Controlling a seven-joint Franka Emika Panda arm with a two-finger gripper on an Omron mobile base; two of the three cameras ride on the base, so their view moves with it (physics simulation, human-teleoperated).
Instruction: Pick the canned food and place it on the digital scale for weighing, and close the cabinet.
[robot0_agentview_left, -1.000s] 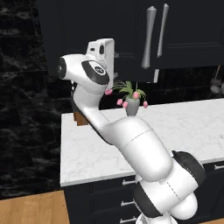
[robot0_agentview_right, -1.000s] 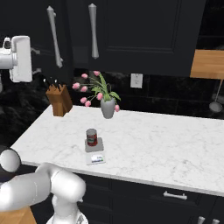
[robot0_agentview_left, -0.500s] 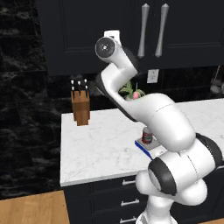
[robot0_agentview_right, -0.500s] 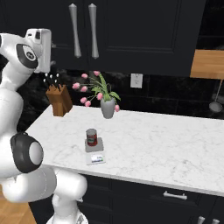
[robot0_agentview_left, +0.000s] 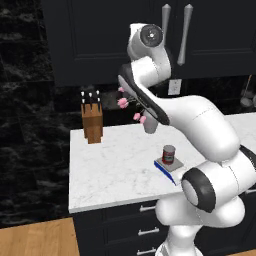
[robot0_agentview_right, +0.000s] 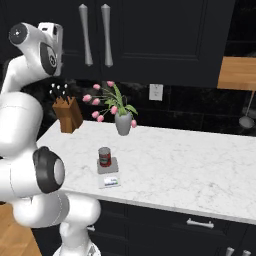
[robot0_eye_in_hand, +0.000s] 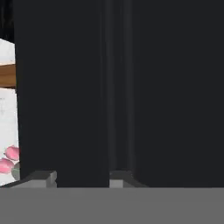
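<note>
- Cabinet: dark panelled doors shut, two vertical silver handles side by side.
- Counter: white marble.
- Gripper: raised close against the cabinet door, fingers apart, nothing between them.
- Knife block, vase of pink tulips: at the counter's back.
- Digital scale: near the front edge.
- Canned food: upright on the scale's plate.
</note>
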